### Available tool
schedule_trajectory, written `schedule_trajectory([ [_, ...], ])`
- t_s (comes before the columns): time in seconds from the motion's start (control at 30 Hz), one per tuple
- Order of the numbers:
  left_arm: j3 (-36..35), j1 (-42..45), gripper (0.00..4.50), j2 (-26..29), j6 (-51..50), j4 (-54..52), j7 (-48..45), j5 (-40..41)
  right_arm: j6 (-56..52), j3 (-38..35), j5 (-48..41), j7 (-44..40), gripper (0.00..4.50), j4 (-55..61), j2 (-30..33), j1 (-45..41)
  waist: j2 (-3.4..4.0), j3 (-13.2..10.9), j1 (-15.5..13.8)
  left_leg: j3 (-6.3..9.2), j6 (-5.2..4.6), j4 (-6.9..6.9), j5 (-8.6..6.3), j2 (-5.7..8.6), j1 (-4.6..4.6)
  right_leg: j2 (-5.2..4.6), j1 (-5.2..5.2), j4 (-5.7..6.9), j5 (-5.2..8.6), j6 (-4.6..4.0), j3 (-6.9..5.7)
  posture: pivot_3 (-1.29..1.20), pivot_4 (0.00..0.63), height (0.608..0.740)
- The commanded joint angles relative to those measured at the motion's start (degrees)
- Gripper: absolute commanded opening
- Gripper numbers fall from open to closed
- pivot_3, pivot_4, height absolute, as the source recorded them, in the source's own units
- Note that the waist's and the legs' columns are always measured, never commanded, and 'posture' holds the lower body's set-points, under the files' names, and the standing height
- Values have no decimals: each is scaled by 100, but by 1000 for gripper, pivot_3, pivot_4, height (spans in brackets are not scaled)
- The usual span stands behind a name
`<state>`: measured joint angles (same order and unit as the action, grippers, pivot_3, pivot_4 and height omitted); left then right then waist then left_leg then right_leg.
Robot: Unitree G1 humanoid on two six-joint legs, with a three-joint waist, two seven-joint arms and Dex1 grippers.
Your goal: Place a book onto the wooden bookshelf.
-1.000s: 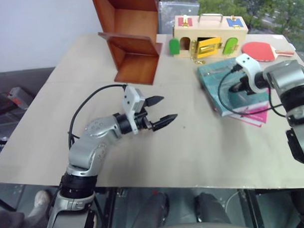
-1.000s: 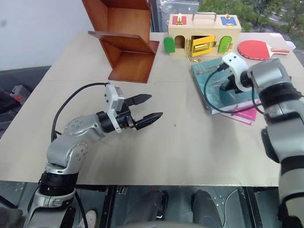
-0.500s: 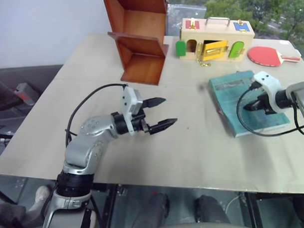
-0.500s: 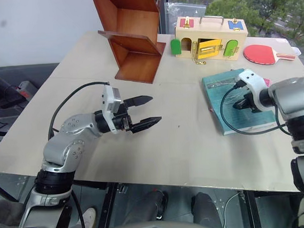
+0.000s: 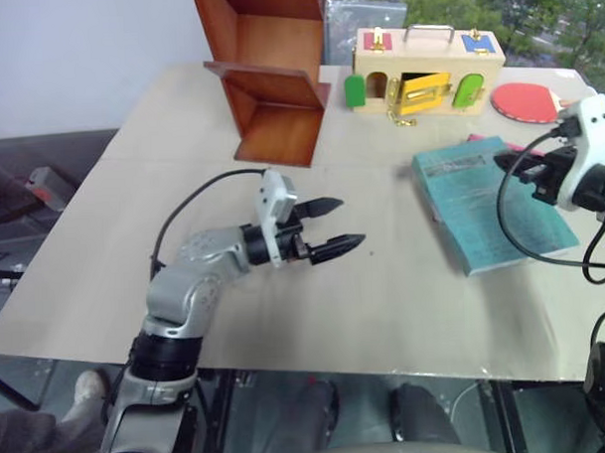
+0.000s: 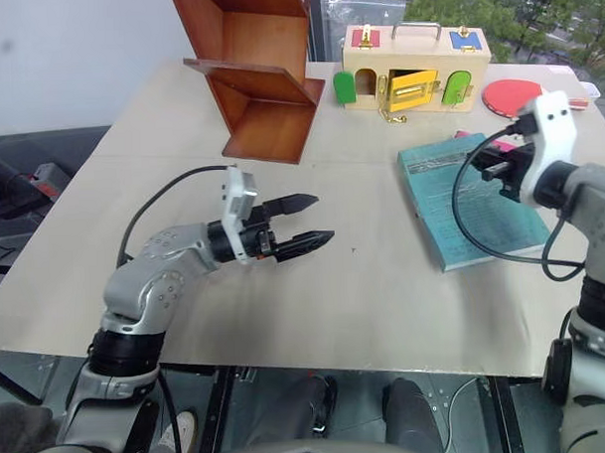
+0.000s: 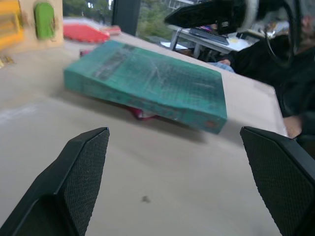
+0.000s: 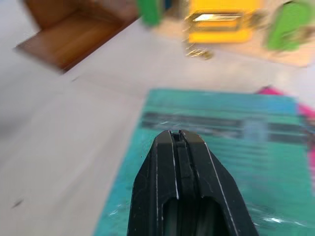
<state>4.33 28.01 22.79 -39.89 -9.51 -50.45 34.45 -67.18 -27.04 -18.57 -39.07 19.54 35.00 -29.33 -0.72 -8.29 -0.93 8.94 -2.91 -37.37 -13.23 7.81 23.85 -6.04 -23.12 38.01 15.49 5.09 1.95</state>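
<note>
Currently the book (image 5: pixel 494 202) lies flat on the bench (image 5: pixel 385 303), overlapping a pink book (image 7: pixel 142 114). With the right gripper (image 8: pixel 180 140) clenched above it and the left gripper (image 5: pixel 347 225) spread empty, a shallow edge grab risks dragging both books.

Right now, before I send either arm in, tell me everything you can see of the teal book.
The book is a large, thin teal-green paperback with a fine printed pattern and a glossy cover. It lies closed and flat on the table, near its right side, in front of the pale wooden box. A pink book lies under it, peeking out at the edge. The right claw hovers just above its far end with fingers together, holding nothing. The open left claw points toward it from a distance.
</note>
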Motion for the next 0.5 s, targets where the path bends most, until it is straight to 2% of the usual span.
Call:
schedule_trajectory([
  [0.03,82,434,4500,-442,-582,342,267,331,92,-479,-314,101,1259,1226,86,544,1,0,6,0,0,-1,0,0,0,1,0,1,0,0,1,0,150,740],
  [0.23,-41,1237,4500,-1250,-1600,1636,690,531,44,-1353,-1292,173,3826,3386,-500,1908,3,0,56,-10,0,1,0,-10,-4,9,-7,10,0,1,14,0,150,740],
  [0.27,-95,1413,4500,-1422,-1741,1952,790,553,180,-1461,-1470,187,4038,3693,-591,2287,3,0,62,-12,0,-1,0,-11,-6,12,-7,12,0,1,17,0,150,740],
  [0.33,-246,1764,4500,-1784,-1970,2618,1035,574,648,-1613,-1858,309,4038,3997,-582,3071,1,0,-4,-16,0,-1,0,-9,-7,11,-8,19,0,2,20,0,150,740],
  [0.37,-357,1974,4500,-2014,-2056,3058,1207,560,1038,-1654,-2074,339,4292,4046,-483,3595,0,-1,-18,-13,-1,-6,0,-9,-5,13,-7,19,0,2,16,0,150,740],
  [0.47,-657,2451,4500,-2468,-2163,4135,1522,485,1959,-1552,-2635,756,4292,4046,-165,4981,-4,-3,-24,-19,-2,-10,0,4,-6,13,-4,21,-3,10,19,0,150,740],
  [0.5,-805,2592,4500,-2601,-2122,4482,1640,474,2447,-1431,-2562,966,4292,4046,-85,5395,-10,-7,-5,-21,-3,-11,0,7,-5,12,-3,20,-4,14,23,0,150,740],
])
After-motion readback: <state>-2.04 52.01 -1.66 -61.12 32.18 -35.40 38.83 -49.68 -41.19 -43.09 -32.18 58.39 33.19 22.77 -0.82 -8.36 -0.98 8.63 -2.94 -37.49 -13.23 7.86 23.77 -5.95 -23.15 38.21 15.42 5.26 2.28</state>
